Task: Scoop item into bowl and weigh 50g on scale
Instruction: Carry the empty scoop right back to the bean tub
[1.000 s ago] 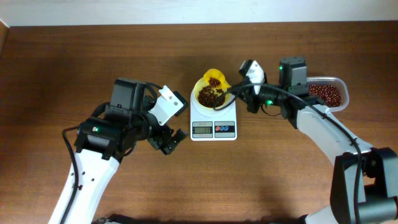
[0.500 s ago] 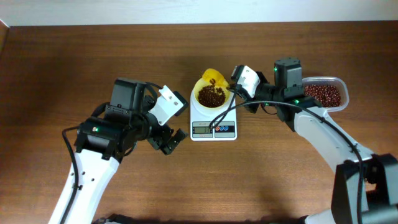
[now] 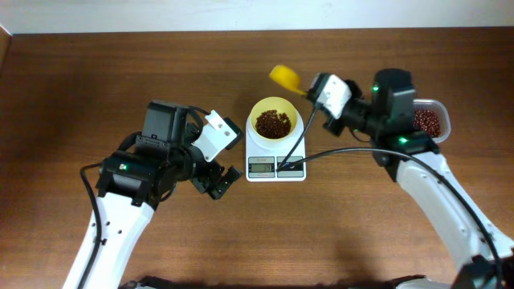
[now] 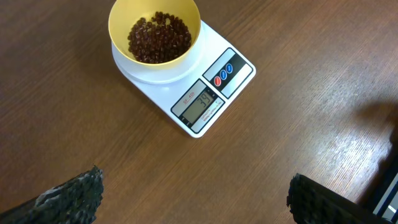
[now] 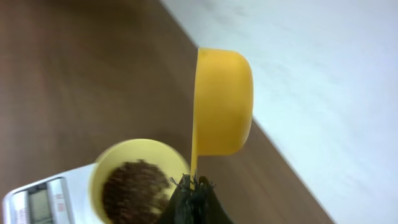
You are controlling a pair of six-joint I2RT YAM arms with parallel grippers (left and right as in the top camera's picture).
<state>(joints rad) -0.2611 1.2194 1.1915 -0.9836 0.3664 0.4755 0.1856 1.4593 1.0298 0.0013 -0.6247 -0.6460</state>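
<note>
I have the scale (image 3: 275,155) mid-counter (image 3: 96,80) as my reference. The bowl (image 4: 117,25) sits squarely on its platform with a shallow heap of beans (image 3: 274,123) in the bottom. My right claw (image 5: 193,190) is pinched on the handle end of the yellow scoop (image 3: 283,77), which hangs above and just behind the scale, turned on its side; I can't see into it. My left claw (image 3: 215,183) is spread wide with nothing in it, just left of the scale's front. The clear tub (image 3: 426,120) of spare beans lies well to the scale's right.

The display reads about 39. I judge the beans light, hard and smooth, quick to roll and bounce, so they want the stiff scoop gripped far back on its handle, tipped gently. The bowl looks light and could slide, so I'd leave it untouched.
</note>
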